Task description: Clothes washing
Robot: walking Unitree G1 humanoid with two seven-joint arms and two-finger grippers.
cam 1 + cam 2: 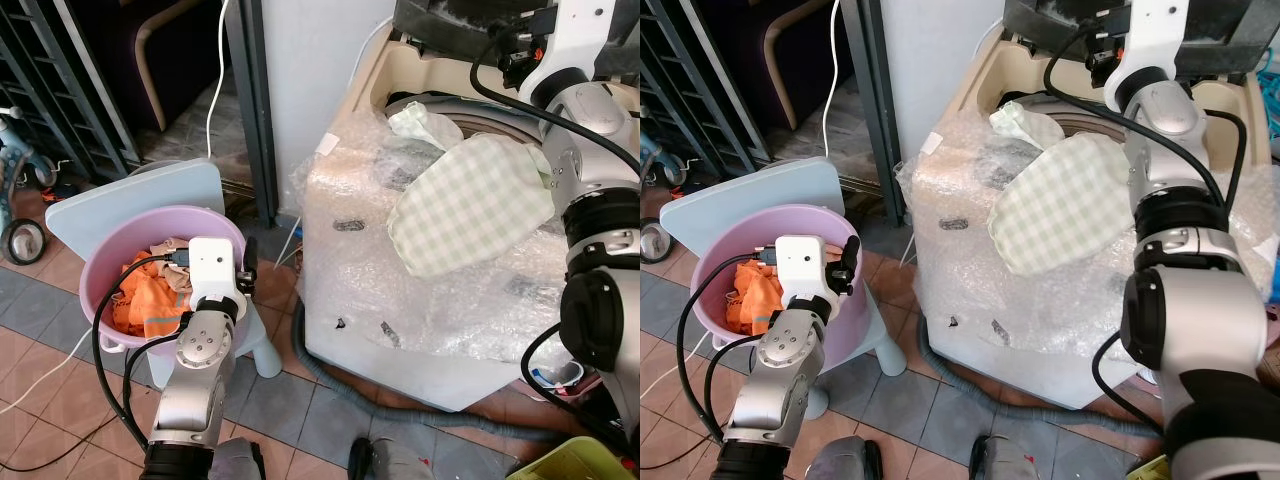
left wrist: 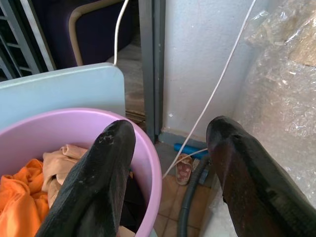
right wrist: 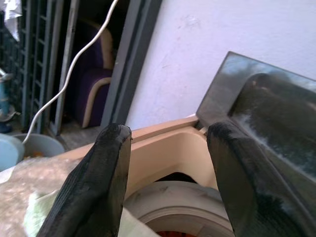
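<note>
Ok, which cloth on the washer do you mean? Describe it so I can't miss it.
Start at the washing machine, wrapped in bubble wrap, on the robot's right. Draped over its front top edge, hanging from the drum opening, is the checked cloth. It is pale green-and-white gingham, unlike the orange clothes in the pink basin.

Silver jointed arms trail black cables — each end effector (image 2: 170,168) (two long fingers) is black.

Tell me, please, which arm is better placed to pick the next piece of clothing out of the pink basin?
The left. Its gripper hangs open right over the pink basin holding the orange clothes. The right gripper is up at the washing machine opening, open and holding nothing.
</note>
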